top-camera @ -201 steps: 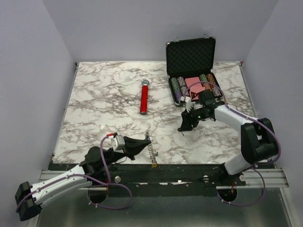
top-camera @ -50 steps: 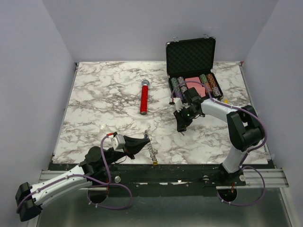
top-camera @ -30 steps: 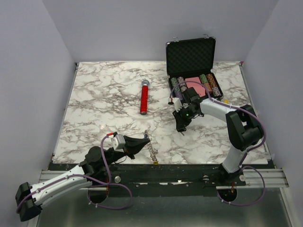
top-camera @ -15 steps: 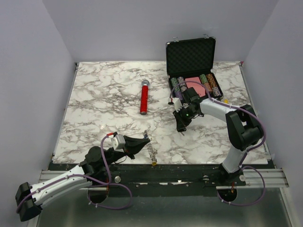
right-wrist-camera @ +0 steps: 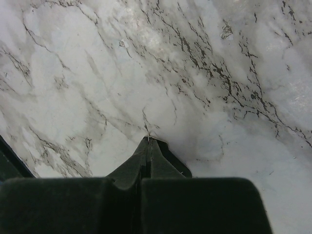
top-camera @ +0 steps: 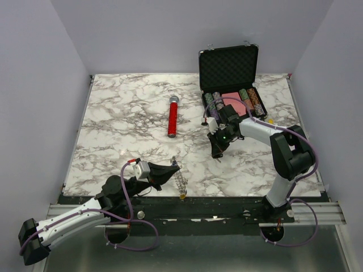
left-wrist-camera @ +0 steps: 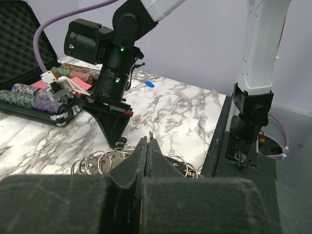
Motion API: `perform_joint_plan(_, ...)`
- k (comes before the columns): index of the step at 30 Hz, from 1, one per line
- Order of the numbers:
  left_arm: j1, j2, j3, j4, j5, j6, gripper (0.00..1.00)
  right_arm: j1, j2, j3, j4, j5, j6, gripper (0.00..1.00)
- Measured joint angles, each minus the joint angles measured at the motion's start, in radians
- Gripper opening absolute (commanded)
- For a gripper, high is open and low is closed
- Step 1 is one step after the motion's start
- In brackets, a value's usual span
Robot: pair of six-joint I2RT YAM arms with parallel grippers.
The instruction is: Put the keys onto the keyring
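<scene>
My left gripper [top-camera: 174, 166] is shut on the keyring [top-camera: 180, 182], a bunch of thin metal loops hanging above the table's front edge with a yellow tag [top-camera: 182, 196] at its near end. In the left wrist view the loops [left-wrist-camera: 105, 161] spread behind the closed fingers [left-wrist-camera: 131, 161], and a sliver of wire shows between the tips. My right gripper [top-camera: 216, 154] points down at the marble mid-right, shut on a key: a thin metal edge shows at its tips [right-wrist-camera: 149, 140], and a black head [right-wrist-camera: 173, 158] lies beside them. A blue-headed key [left-wrist-camera: 149, 84] lies further right.
A red-handled microphone [top-camera: 172, 116] lies mid-table. An open black case [top-camera: 229, 68] with rows of poker chips [top-camera: 211, 102] stands at the back right, just behind the right arm. The table's front rail [top-camera: 227, 204] runs close to the keyring.
The right gripper has closed at the table surface. The keyring near the left fingers has kept its shape. The right arm has also come down; the left arm has not moved.
</scene>
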Motion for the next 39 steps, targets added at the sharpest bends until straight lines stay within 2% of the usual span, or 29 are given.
perform_joint_plan(7, 0.000, -0.013, 0.000, -0.002, -0.001, 0.000, 0.00, 0.000, -0.037, 0.000, -0.005, -0.057, -0.034, 0.00)
perform_joint_plan(17, 0.000, -0.063, 0.000, -0.002, 0.003, 0.016, 0.00, 0.000, -0.318, -0.003, -0.041, -0.280, -0.239, 0.00)
perform_joint_plan(22, 0.000, -0.069, 0.009, -0.007, 0.036, 0.046, 0.00, 0.001, -0.407, -0.001, -0.132, -0.404, -0.390, 0.00)
perform_joint_plan(31, 0.000, -0.062, 0.119, -0.067, 0.122, 0.129, 0.00, 0.001, -0.457, 0.071, -0.392, -0.604, -0.677, 0.00)
perform_joint_plan(39, 0.000, -0.024, 0.134, -0.089, 0.175, 0.118, 0.00, 0.001, -0.523, 0.080, -0.486, -0.735, -0.724, 0.00)
